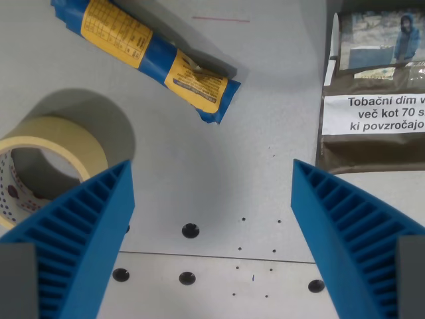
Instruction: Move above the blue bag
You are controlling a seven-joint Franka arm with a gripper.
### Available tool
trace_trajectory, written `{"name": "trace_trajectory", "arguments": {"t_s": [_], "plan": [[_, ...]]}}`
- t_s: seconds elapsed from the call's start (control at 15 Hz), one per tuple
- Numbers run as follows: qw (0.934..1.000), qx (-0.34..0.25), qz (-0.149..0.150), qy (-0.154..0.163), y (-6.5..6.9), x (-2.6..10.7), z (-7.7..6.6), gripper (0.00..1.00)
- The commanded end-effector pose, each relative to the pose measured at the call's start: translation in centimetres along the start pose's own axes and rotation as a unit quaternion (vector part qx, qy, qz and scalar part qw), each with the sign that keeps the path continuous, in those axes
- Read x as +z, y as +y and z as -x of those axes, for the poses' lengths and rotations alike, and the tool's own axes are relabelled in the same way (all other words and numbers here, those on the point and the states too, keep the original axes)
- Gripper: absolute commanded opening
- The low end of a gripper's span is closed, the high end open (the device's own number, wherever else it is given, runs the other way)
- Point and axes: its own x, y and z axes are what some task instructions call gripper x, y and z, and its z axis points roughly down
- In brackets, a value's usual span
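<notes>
Nearest to us, our claw (pixel 212 199) is spread wide, with nothing between its two ribbed blue fingers (pixel 76 246) — one fills the lower corner at the wrist view's left, the other the lower corner at the wrist view's right. Between them we see only the bare grey desk (pixel 212 166), with a thin seam running across it low in the picture, a few dark round holes (pixel 190 230) on either side of that seam, and some small dark specks.

Just past the finger at the wrist view's left lies a roll of cream tape (pixel 46 163), flat on the desk, its open core facing up; the fingertip overlaps its lower edge in our view, though we cannot tell whether they touch.

At the wrist view's right, beyond the other finger, a brown tobacco pouch (pixel 375 86) lies flat, with a white warning label and a small photo near its top edge.

Farthest away, toward the upper left of the wrist view, lies the blue bag (pixel 143 50) — a rolled-up bundle with yellow printed labels, lying at a slant on the desk, well apart from the claw and off to the side of the gap between the fingers.
</notes>
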Motion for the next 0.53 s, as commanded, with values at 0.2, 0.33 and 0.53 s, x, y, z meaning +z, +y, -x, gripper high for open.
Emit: {"name": "trace_trajectory", "arguments": {"t_s": [0.2,0.33,0.53], "plan": [[1.0,-0.001,0.0,0.002,0.0,-0.17,-0.02,1.0],[1.0,-0.004,0.0,0.002,-0.01,-0.16,-0.02,1.0],[0.9998,-0.018,0.0,0.003,-0.04,-0.08,-0.05,1.0]]}}
